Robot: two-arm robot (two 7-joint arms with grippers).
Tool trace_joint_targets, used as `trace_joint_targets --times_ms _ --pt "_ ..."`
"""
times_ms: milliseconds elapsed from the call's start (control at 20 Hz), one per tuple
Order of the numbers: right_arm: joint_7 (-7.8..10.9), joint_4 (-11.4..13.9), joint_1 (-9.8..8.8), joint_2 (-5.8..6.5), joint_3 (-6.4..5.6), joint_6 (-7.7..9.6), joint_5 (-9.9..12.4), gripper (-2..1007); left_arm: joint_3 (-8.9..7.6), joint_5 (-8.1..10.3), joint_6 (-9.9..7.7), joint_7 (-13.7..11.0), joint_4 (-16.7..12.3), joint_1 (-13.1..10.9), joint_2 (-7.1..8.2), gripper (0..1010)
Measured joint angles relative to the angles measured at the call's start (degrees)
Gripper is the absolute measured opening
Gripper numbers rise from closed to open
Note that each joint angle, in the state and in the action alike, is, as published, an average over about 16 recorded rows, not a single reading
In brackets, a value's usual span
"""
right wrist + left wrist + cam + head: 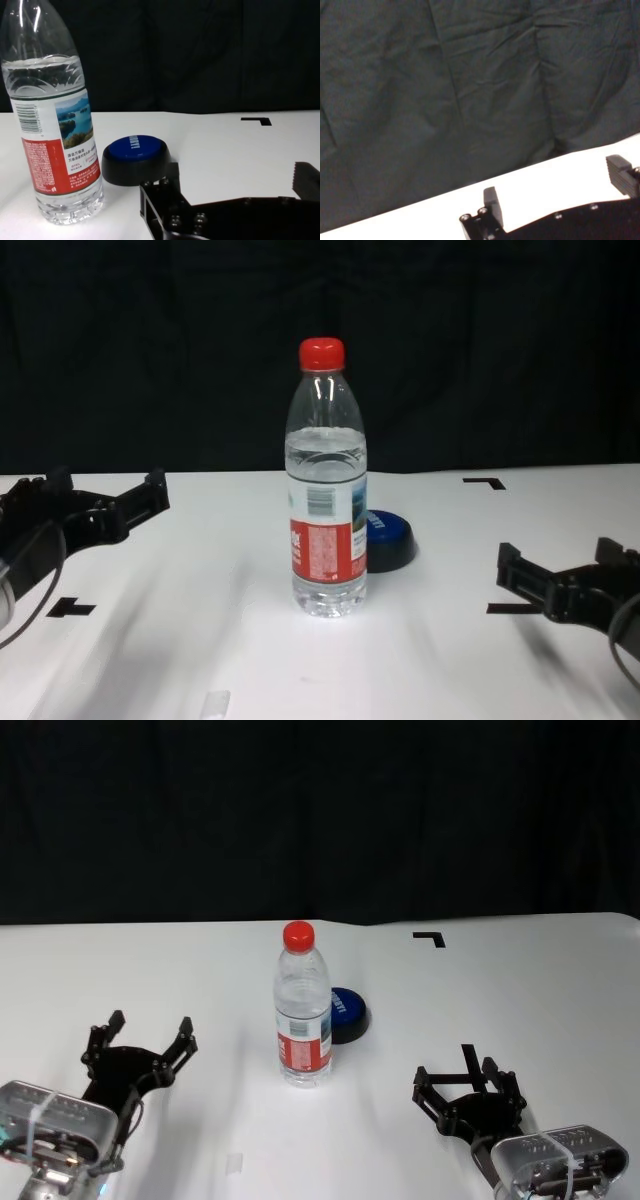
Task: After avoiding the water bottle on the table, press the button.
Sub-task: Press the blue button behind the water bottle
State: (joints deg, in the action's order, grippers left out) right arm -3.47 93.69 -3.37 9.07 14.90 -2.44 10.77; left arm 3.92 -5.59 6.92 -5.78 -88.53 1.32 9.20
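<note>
The button [345, 1013] sits near the middle of the white tabletop [520, 990], a low dark blue dome on a black base with faint white lettering on top. The bottle [303, 1008] stands upright just at its 8 o'clock, nearer the robot, so that in the chest view it hides the button's left part; in the right wrist view the two stand close, though whether they touch cannot be told. The bottle is clear, water nearly up to the shoulder, with a red cap [298, 933] and a red, white and blue label. A black tape corner [431, 937] lies at the button's 1 o'clock, well apart. The right pincer [467, 1077] hovers at the button's 4 o'clock, near the tabletop's front edge, fingers spread and holding nothing. The left pincer [139, 1030] is at the button's 9 o'clock, well apart beyond the bottle, likewise spread wide and empty.
</note>
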Motion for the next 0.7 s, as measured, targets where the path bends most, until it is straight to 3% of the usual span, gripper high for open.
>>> trace_joint_targets --times_ms 700 --pt "0.0 0.0 0.0 0.0 0.0 0.0 0.0 1003 0.15 -0.06 0.01 0.2 -0.4 -1.2 -0.65 1009"
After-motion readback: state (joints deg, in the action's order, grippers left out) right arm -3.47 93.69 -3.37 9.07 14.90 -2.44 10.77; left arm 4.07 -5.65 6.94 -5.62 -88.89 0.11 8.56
